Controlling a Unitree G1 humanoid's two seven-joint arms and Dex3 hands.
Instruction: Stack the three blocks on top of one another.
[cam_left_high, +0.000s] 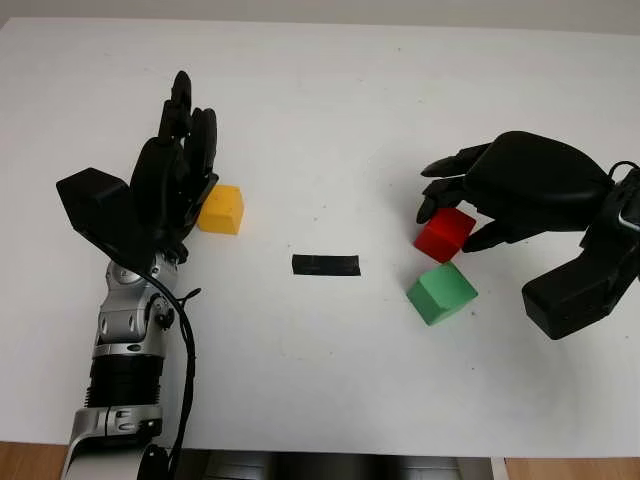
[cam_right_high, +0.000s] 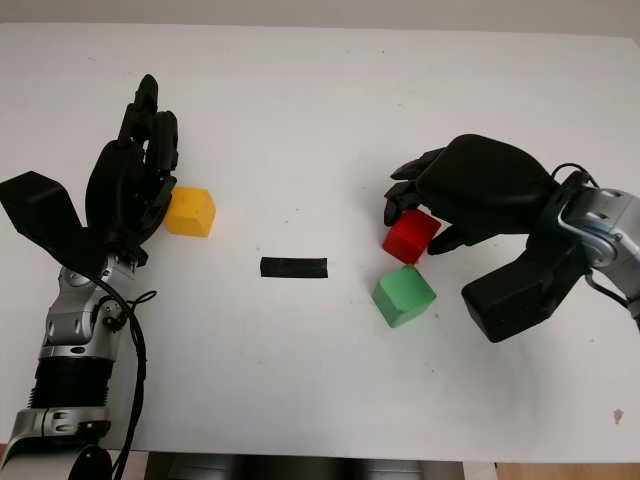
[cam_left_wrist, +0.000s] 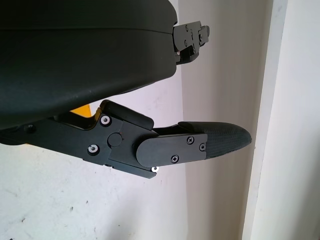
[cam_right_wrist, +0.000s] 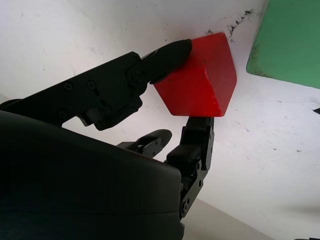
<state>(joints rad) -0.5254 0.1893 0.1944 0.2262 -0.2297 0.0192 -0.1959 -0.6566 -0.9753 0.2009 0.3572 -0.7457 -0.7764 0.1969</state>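
White desk (cam_left_high: 330, 120) is seen in the left eye view, with three blocks on it. The yellow block (cam_left_high: 221, 210) lies at the left, just beside the left hand (cam_left_high: 178, 175), which is held open and grasps nothing; whether the two touch cannot be told. A strip of black tape (cam_left_high: 325, 265) is stuck near the middle of the desk. At the right, the red block (cam_left_high: 445, 233) is clamped by the right hand (cam_left_high: 510, 190), with fingers set against opposite sides of it. The green block (cam_left_high: 441, 293) sits just in front of the red one, close to it but apart, tilted out of line with the desk edge.

In the right eye view the same layout is given: red block gripped at the right, green block near it, yellow block well apart at the left.

In the left wrist view, a small part of the yellow block is seen behind the hand's black shell, and one finger (cam_left_wrist: 200, 145) is stretched out over the desk, touching nothing.

In the right wrist view, the red block is pinched between one fingertip (cam_right_wrist: 172, 52) on one face and another finger on the opposite side. A corner of the green block is seen nearby, clear of the red one.
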